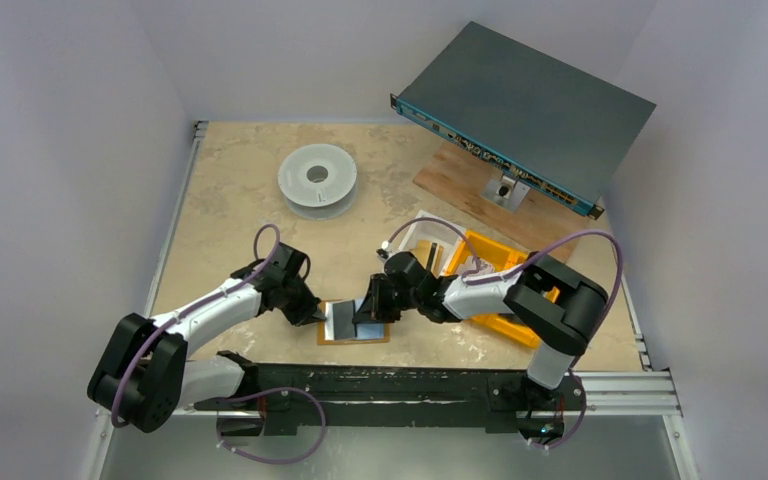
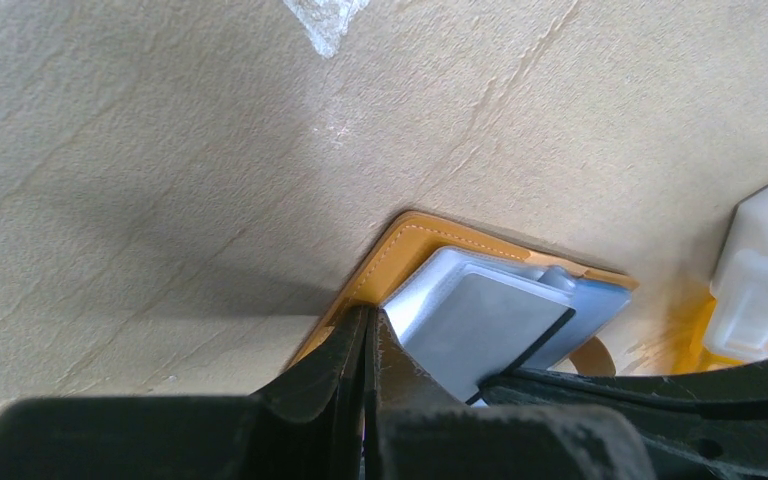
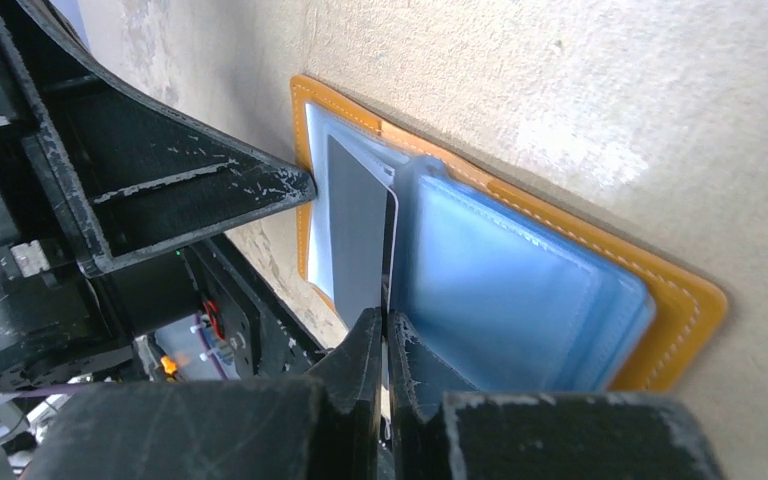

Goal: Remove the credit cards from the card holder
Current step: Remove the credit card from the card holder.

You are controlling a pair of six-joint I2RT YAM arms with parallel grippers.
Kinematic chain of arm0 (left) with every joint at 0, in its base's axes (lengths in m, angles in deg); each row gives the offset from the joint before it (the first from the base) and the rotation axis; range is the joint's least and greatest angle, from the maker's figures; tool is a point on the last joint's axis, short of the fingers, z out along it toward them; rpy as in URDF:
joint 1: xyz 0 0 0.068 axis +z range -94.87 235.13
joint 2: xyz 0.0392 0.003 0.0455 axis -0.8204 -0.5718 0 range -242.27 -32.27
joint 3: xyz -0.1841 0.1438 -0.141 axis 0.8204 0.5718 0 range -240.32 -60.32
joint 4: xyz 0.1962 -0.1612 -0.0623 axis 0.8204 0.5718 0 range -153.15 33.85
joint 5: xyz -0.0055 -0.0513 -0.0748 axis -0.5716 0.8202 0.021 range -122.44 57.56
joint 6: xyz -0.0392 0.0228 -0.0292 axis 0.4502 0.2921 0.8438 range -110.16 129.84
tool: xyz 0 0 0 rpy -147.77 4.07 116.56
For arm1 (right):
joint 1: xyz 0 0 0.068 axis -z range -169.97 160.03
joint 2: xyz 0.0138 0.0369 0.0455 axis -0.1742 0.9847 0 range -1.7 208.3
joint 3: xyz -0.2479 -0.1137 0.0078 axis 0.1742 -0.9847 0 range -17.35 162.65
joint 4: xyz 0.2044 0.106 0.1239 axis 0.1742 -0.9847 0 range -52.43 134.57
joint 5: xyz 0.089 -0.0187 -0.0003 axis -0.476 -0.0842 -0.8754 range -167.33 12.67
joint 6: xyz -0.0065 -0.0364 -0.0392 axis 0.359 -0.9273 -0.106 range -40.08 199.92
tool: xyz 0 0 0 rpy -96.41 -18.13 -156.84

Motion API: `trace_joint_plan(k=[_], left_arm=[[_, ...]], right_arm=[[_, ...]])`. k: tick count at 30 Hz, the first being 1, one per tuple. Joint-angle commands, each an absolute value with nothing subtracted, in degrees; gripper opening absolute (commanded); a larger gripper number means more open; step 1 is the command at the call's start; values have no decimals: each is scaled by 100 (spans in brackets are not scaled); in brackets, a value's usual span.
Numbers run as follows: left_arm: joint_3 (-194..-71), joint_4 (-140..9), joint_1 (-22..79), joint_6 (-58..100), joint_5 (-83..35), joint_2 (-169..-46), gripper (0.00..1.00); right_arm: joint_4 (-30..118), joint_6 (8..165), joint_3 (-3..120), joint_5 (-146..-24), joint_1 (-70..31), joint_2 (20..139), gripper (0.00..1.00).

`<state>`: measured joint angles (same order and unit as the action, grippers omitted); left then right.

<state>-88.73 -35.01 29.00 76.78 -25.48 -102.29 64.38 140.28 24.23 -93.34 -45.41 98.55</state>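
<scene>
Our right hand point(image 3: 383, 335) clamps the grey card point(image 3: 355, 220) (apparently half out); clenched left hand point(image 2: 368, 328) pins the card holder point(image 3: 680, 300) leftward.

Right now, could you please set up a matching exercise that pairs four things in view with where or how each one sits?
Things:
1. card holder
2. grey card
3. white spool
4. orange bin

Places or states:
A. pinched in the shut right gripper
B. lying open, the shut left gripper pressing its edge
C. alone on the table, far left part
D. on the table's right side

Pairs: 1-B, 2-A, 3-C, 4-D
</scene>
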Motion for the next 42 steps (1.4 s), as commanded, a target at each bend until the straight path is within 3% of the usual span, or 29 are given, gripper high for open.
trace_joint_plan(k=[1,28,38,42], left_arm=[[-8504,-3136,2869,7718,-2917,-10635,0],[-8494,-3086,2869,7665,-2894,-10530,0],[-8894,-2828,2867,6873,-2861,-9796,0],[-9085,-2709,2867,6592,-2748,-9492,14]], right_arm=[[6096,13934,2233,-8945,-4488,9422,0],[5456,13809,1799,-8525,-4382,8655,0],[5195,13665,1971,-8487,-4384,8464,0],[5177,13657,2032,-8500,-4380,8498,0]])
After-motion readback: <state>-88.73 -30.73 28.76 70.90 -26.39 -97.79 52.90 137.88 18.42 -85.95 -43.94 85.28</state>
